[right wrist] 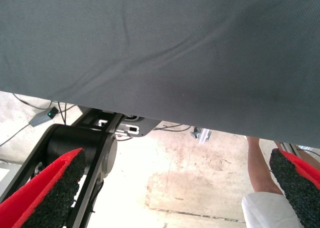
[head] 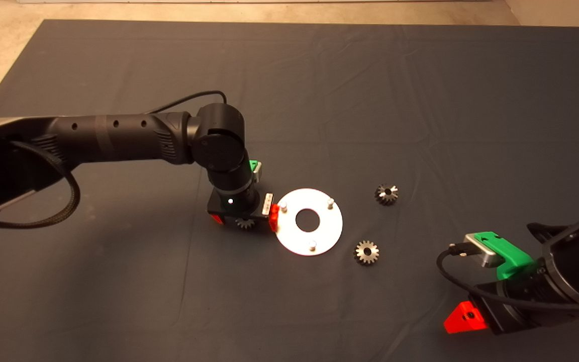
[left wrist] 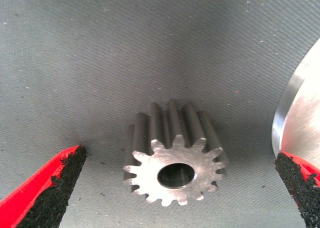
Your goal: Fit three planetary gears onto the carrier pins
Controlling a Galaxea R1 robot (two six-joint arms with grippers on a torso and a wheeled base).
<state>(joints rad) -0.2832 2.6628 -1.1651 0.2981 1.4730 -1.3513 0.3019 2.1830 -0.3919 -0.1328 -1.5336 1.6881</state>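
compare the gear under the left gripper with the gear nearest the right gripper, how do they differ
The gear under the left gripper lies between the open left gripper, half hidden in the head view; the gear nearest the right gripper lies in the open with nothing around it. The first sits on the left side of the white disc, the second on its right. Both are silvery, toothed, and on the mat, not on pins.

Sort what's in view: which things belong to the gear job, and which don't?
Job:
- gear between the left gripper's open fingers
- two loose gears
- white disc with three pins

Not job:
- parked right gripper
- a person's leg
- dark mat
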